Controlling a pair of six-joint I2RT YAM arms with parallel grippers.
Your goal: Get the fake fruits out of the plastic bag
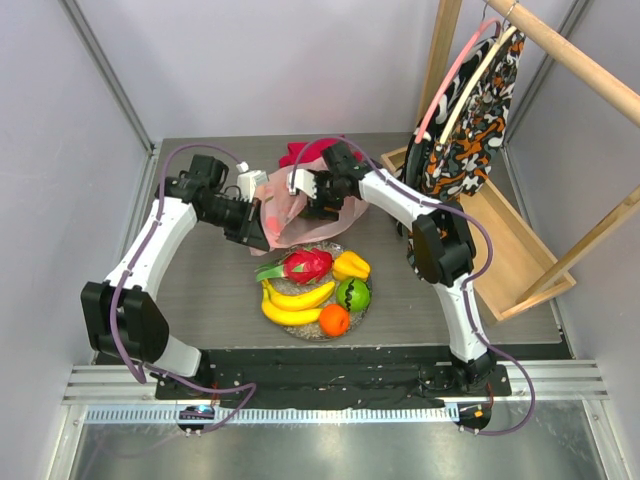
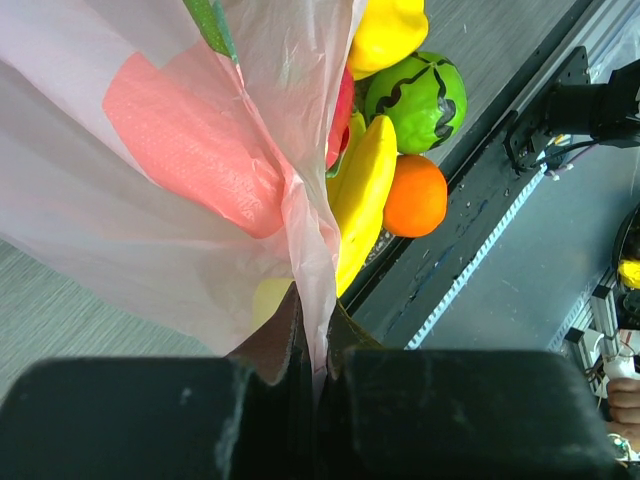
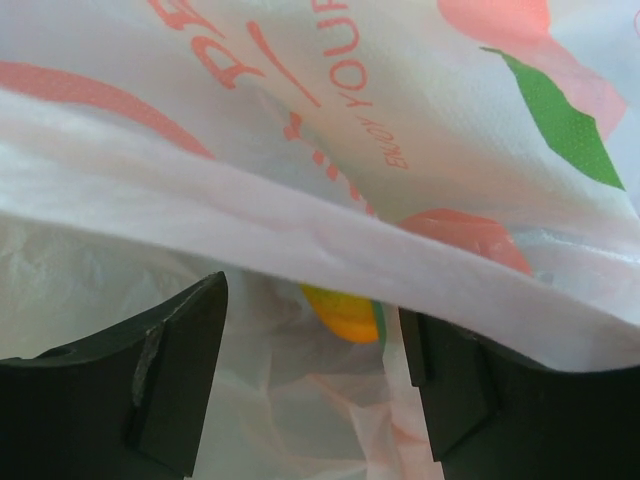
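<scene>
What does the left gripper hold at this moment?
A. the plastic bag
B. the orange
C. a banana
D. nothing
A: in the left wrist view the left gripper is shut on a fold of the plastic bag, while the bananas and the orange lie untouched beyond it.

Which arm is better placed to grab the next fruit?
Probably right: the right claw is open at the plastic bag, facing a yellow-orange fruit. The left claw is shut on the bag.
</scene>
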